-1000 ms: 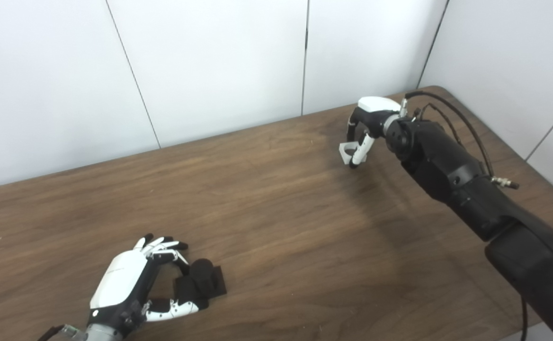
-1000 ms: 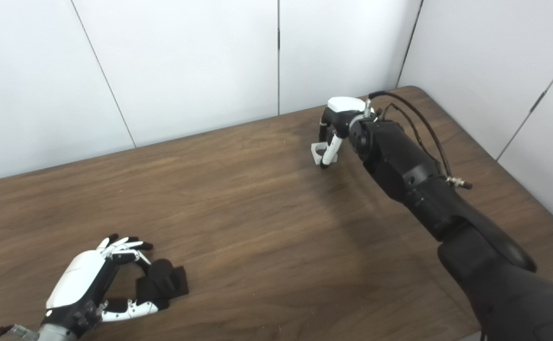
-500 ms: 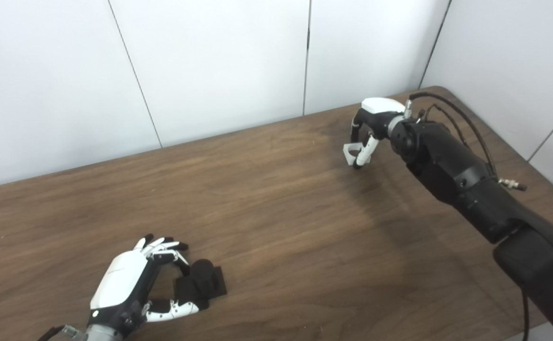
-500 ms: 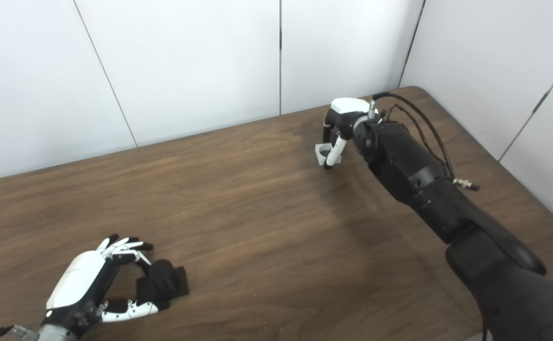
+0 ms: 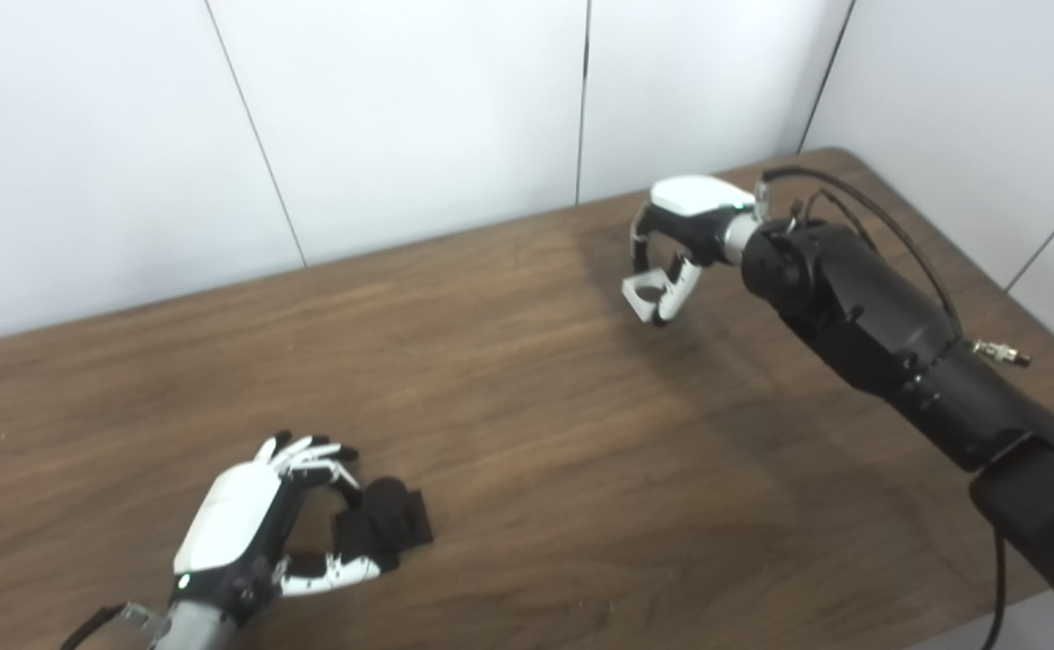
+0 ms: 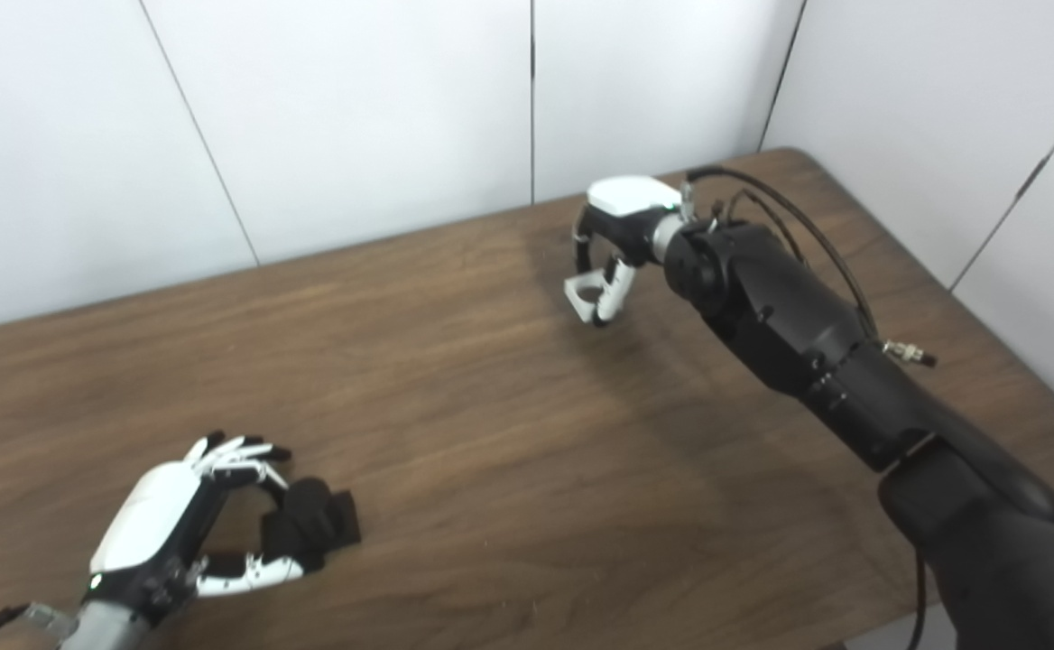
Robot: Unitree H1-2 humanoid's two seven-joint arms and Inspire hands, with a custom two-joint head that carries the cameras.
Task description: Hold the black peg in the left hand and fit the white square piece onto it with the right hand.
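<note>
Since a second ago the right hand [image 5: 685, 239] has carried the white square piece [image 5: 642, 295] a little away from the bench's far right corner, toward the far edge's middle; its fingers [image 5: 677, 286] are clenched on the piece, which hangs just above the bench [image 5: 527, 406]. The piece is a small white block with a round hole through it. The black peg [image 5: 383, 524], a matte black rounded stub on a flat square base, lies near the bench's near left corner, the left hand [image 5: 252, 533] curled around it, fingers grasping it against the wood.
</note>
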